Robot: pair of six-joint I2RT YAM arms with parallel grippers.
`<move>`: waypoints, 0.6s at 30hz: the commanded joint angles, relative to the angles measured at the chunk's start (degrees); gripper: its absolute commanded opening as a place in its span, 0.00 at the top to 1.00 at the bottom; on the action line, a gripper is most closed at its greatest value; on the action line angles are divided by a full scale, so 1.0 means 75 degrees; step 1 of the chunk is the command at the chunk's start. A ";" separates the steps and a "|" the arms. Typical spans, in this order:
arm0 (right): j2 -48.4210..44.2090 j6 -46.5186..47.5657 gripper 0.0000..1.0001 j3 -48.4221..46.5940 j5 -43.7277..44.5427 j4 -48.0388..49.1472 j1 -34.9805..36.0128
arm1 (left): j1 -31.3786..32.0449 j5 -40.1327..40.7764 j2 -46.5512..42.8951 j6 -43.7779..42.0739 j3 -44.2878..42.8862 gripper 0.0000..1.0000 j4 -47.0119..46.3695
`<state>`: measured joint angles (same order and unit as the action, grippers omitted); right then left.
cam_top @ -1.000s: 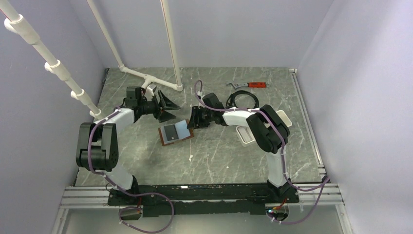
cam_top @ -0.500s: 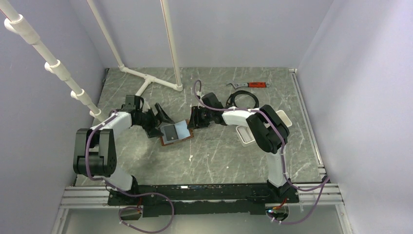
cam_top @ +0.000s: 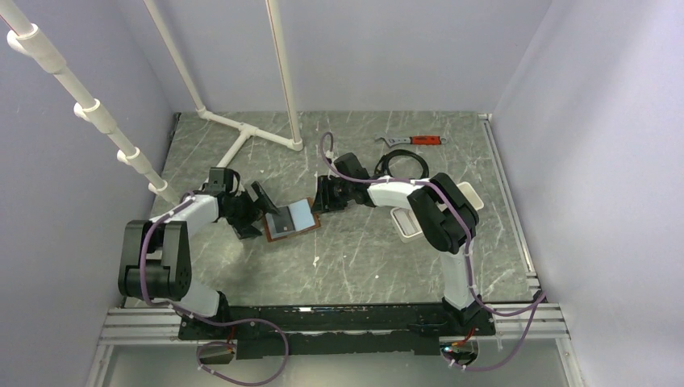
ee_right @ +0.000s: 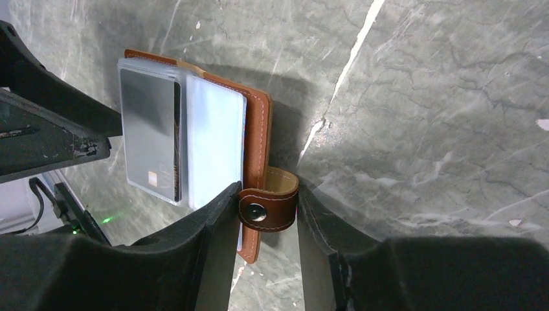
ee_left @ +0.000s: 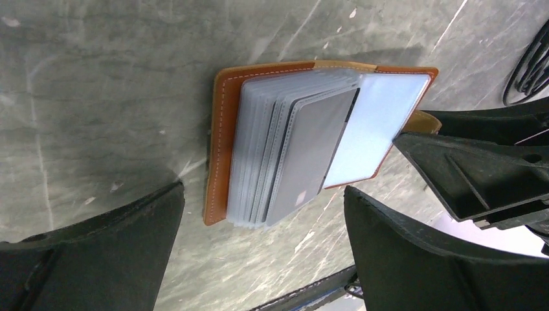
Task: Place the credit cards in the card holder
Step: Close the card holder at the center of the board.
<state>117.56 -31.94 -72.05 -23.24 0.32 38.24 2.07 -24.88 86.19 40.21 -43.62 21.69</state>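
one grey credit card point(ee_left: 311, 155) is lying on the clear sleeves point(ee_left: 379, 123) of the open card holder point(cam_top: 290, 219) near table centre. i cannot tell if it is tucked in. the right gripper point(ee_right: 265, 194) is pinching the closing tab point(ee_right: 275, 217) at the holder's 2 o'clock. the left gripper point(ee_left: 263, 194) is gaping wide at its 9 o'clock. a tug on the tab, or a finger scraping the sleeves, is risking sliding the card out.

Smooth tan leather card holder point(ee_left: 223, 129), frosted plastic sleeves point(ee_left: 256, 149), a matt grey credit card point(ee_left: 311, 155), shiny metal snap point(ee_right: 257, 211) at its two o'clock; marbled, faintly glossy table point(ee_right: 421, 97).
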 commanded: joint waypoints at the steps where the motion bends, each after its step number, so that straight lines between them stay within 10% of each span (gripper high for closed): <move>1: 0.0255 0.0204 0.62 -0.0108 0.0067 -0.0167 -0.0007 | -0.0016 0.0581 -0.0246 0.0022 0.0126 0.01 -0.0166; 10: 0.0371 0.0105 0.63 -0.0045 -0.0231 -0.0069 -0.0007 | -0.0031 -0.1639 0.0254 0.0619 0.0339 0.14 -0.2325; 18: 0.0565 -0.0378 0.63 0.0091 -0.0782 0.0756 -0.0016 | 0.0446 -0.1517 -0.0978 0.0804 -0.0028 0.27 -0.2109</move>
<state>118.98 -33.01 -72.05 -26.57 3.62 37.17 2.74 -31.62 82.87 43.46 -40.60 10.52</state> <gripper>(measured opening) 0.371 0.741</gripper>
